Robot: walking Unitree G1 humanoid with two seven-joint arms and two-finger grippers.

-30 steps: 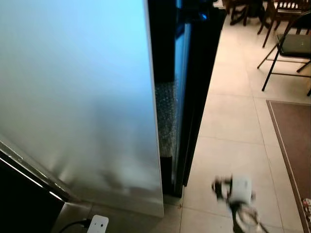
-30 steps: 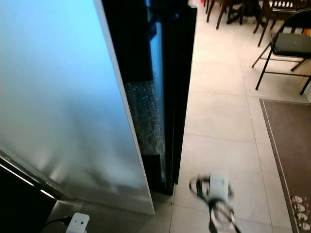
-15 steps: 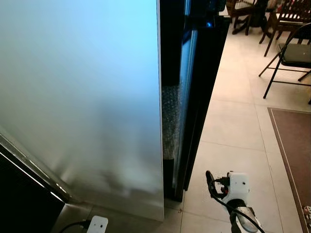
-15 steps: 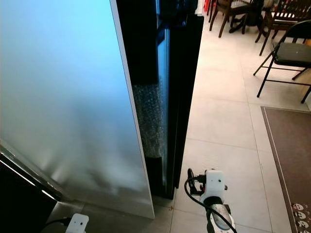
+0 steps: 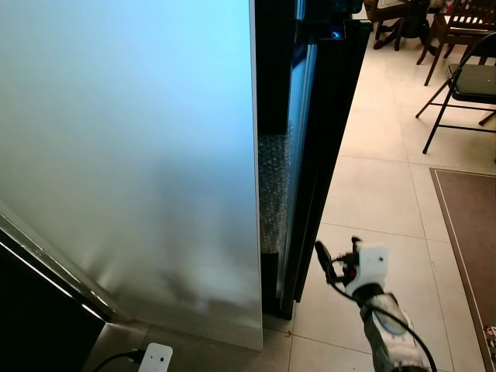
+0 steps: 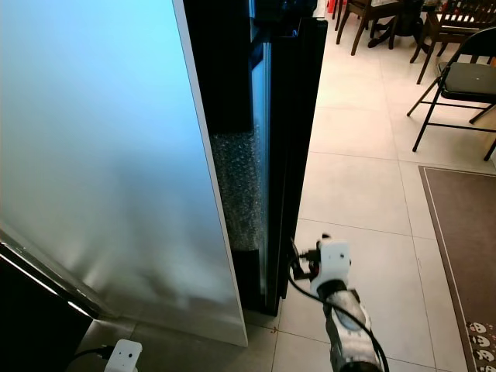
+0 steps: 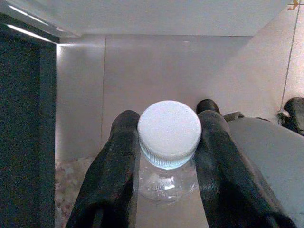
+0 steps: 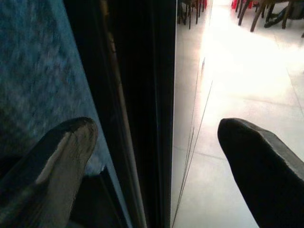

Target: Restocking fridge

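Note:
The fridge stands in front of me, its pale side panel [image 5: 139, 139] on the left and its black glass door [image 5: 329, 116] ajar by a narrow gap. My right gripper [image 5: 325, 262] is low down at the door's free edge. In the right wrist view it [image 8: 156, 130] is open, with one finger [image 8: 61, 152] on the gap side and the other on the floor side of the door edge [image 8: 156, 95]. My left gripper [image 7: 168, 116] is shut on a clear bottle [image 7: 167, 180] with a white cap [image 7: 168, 130], gripped just below the cap.
Bubble wrap [image 5: 271, 194] shows inside the gap. To the right lie pale floor tiles [image 5: 380, 194], a brown rug [image 5: 473, 232], a black folding chair [image 5: 465, 77] and wooden chairs [image 5: 403, 15] further back. The white housing of my left gripper shows by the fridge's foot.
My right arm has risen and swung left, bringing its gripper from over the floor tiles up to the door's edge. The view has shifted slightly.

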